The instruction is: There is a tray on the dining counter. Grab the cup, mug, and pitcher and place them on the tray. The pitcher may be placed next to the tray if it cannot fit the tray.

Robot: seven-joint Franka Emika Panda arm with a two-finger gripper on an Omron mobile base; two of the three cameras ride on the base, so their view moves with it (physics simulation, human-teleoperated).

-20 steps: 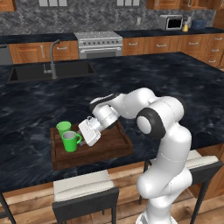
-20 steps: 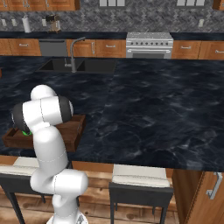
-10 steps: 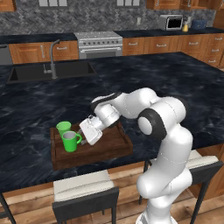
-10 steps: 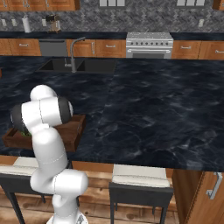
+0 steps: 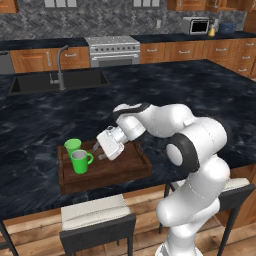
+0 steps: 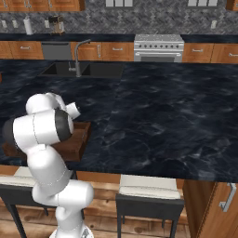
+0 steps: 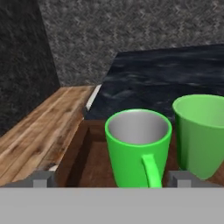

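Hand view shows you the mug (image 7: pixel 138 146) straight ahead, between the open, empty gripper (image 7: pixel 109 179) tips, handle toward you. It stands on the tray (image 5: pixel 131 165) beside the cup (image 7: pixel 202 131). You must pull back along this line.

Tray (image 5: pixel 131 167) on dining counter (image 5: pixel 200 95)

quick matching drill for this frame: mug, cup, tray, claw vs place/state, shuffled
Column 1:
1. mug
2. cup
3. tray
4. claw

Column 2:
A. open, holding nothing, just right of the mug
B. on the tray, handle toward the claw
C. on the dining counter, near its front edge
D. on the tray, behind the mug, no handle

Pairs: 1-B, 2-D, 3-C, 4-A
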